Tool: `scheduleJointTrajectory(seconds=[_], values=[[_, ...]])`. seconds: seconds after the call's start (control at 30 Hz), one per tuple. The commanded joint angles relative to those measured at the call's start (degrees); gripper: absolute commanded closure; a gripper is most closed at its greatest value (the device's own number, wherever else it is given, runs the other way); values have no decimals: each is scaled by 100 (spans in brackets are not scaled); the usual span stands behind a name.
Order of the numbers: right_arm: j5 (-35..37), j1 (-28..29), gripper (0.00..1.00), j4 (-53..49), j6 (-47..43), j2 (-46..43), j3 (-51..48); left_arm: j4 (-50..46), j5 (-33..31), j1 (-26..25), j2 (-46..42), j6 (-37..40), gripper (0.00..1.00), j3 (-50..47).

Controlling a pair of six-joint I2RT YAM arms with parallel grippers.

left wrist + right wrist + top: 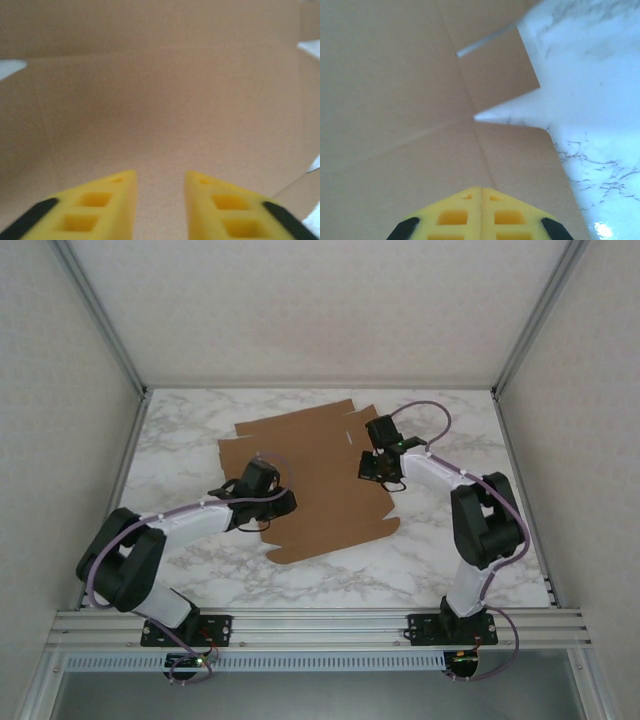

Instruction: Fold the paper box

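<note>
Marble-patterned table (pixel 443 558) carries the paper box (pixel 320 490), which I see lying flat and unfolded near the middle, a little toward the far side, with its flaps and tabs spread out. My left gripper (pixel 262 482) sits over the sheet's near-left part. On its wrist view the yellow fingers (pixel 112 200) stand slightly apart with a narrow gap and nothing between them, and the paper box (pixel 160 90) lies right beneath the tips. My right gripper (pixel 378 462) is at the sheet's right edge. On its wrist view the fingers (pixel 460 212) are pressed together tip to tip over the paper box (pixel 395 90), near a notch in its edge where the table (pixel 590 90) shows. Pale walls (pixel 60 390) enclose the table on three sides.
</note>
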Motion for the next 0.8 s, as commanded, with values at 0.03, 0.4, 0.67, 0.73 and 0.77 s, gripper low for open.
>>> scheduleJointTrajectory(seconds=[0.03, 0.4, 0.67, 0.73, 0.77], values=[[-12, -48, 100, 61, -191, 102, -331, 231, 114, -28, 221, -52, 86, 94], [-173, 186, 100, 369, 137, -186, -1666, -283, -467, 232, 1097, -62, 100, 603], [-640, 1050, 100, 639, 418, -553, -2360, -600, -595, 658, 1518, -46, 100, 963], [-834, 1361, 100, 788, 620, -622, -2388, -603, -554, 748, 1615, -47, 100, 1029], [-881, 1480, 100, 819, 698, -646, -2353, -606, -513, 785, 1663, -47, 100, 1058]])
